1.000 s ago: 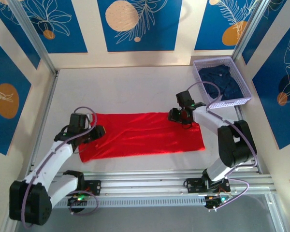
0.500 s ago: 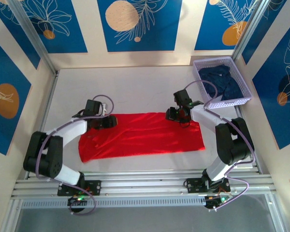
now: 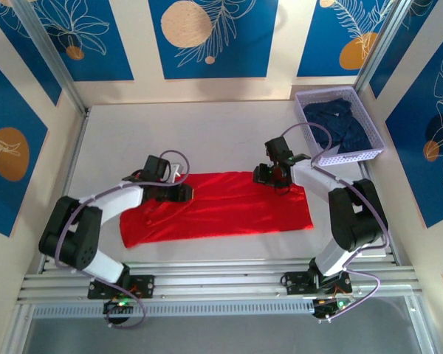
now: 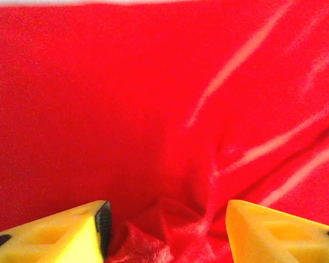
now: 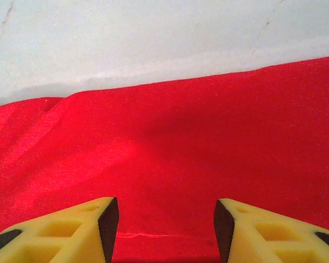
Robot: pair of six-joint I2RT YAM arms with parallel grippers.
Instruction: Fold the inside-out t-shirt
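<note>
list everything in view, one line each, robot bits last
t-shirt: one, bright red, lying as a long strip across the middle of the table
basket: one, lavender, far right corner of the table
clothing: one heap, dark navy, inside the basket
table: one, white
wall panels: several, blue with orange discs, around the cell
frame rail: silver, near edge
left gripper: yellow fingers, open, on the t-shirt's left part, cloth bunched between them
right gripper: yellow fingers, open, on the t-shirt's far right edge
</note>
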